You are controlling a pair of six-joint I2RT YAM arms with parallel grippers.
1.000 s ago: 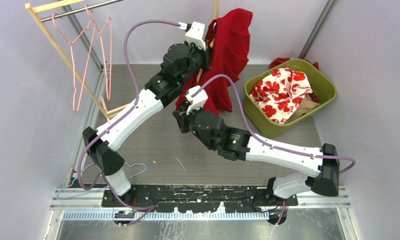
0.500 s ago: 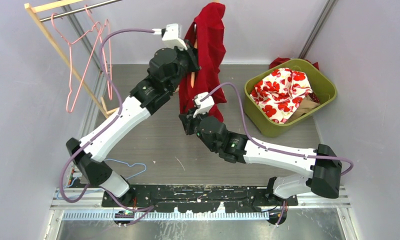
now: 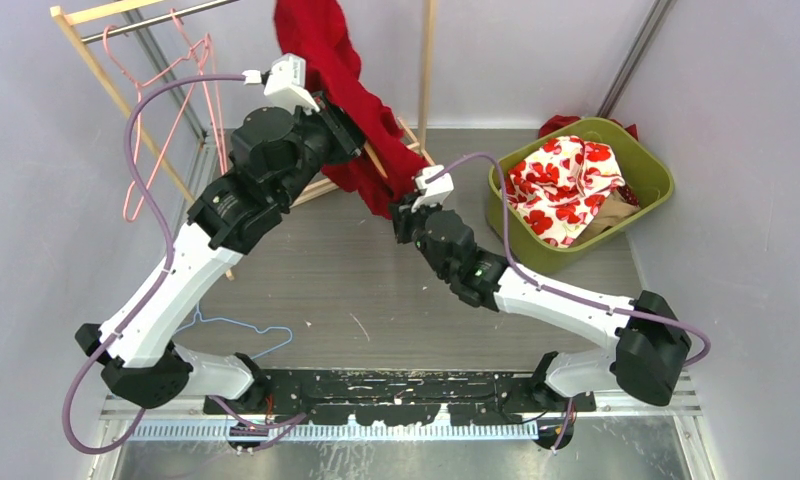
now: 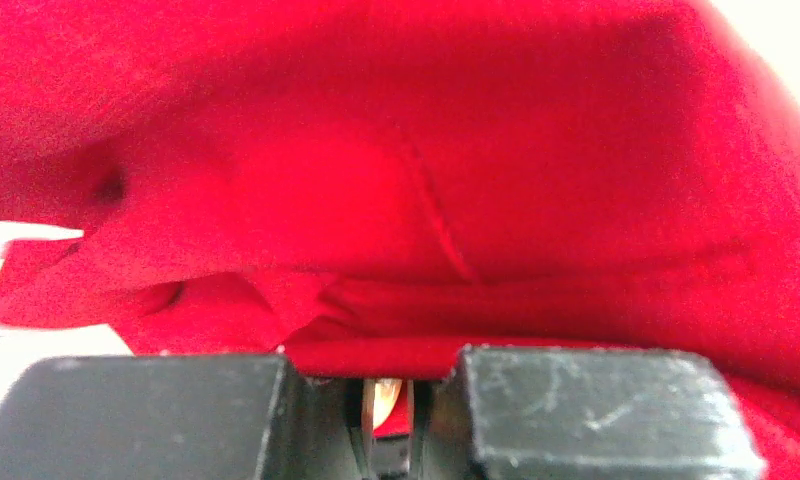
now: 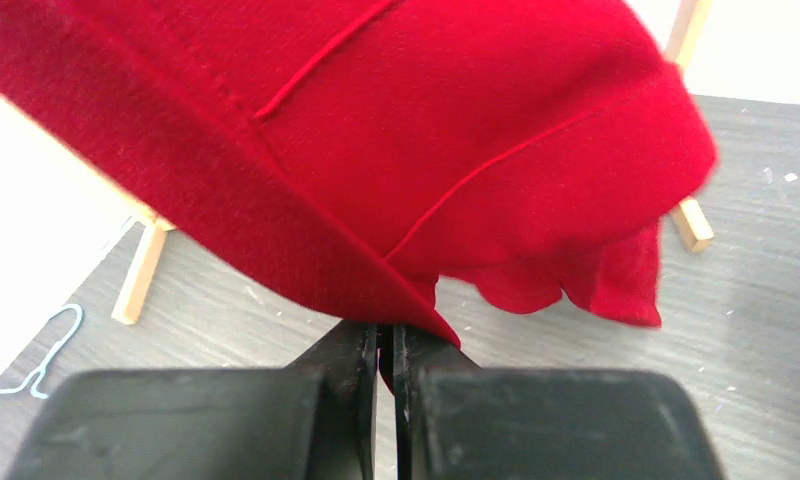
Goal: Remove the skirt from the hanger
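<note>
The red skirt [image 3: 361, 100] is raised off the surface [image 3: 376, 300] at the back centre and stretched at a slant between the two arms. Its upper end is bunched high beside the wooden rack [image 3: 76, 40]. Its lower end hangs near the green bin [image 3: 658, 190].

Left hand [image 3: 348, 135]: closed. In the left wrist view the jaws stand almost together under the cloth. A narrow tan piece, apparently the wood of the hanger [image 4: 381, 398], sits in the gap with a fold of skirt beside it.

Right hand [image 3: 404, 205]: closed on the lower hem of the skirt. In the right wrist view the jaws pinch the hem edge with no gap visible, and the cloth fans out above them.

Other items:
- floral cloth [image 3: 561, 185] heaped in the bin
- pink wire hangers [image 3: 141, 150] hanging on the rack at left
- blue wire hanger [image 3: 246, 335] lying flat on the surface near the left arm's base
</note>
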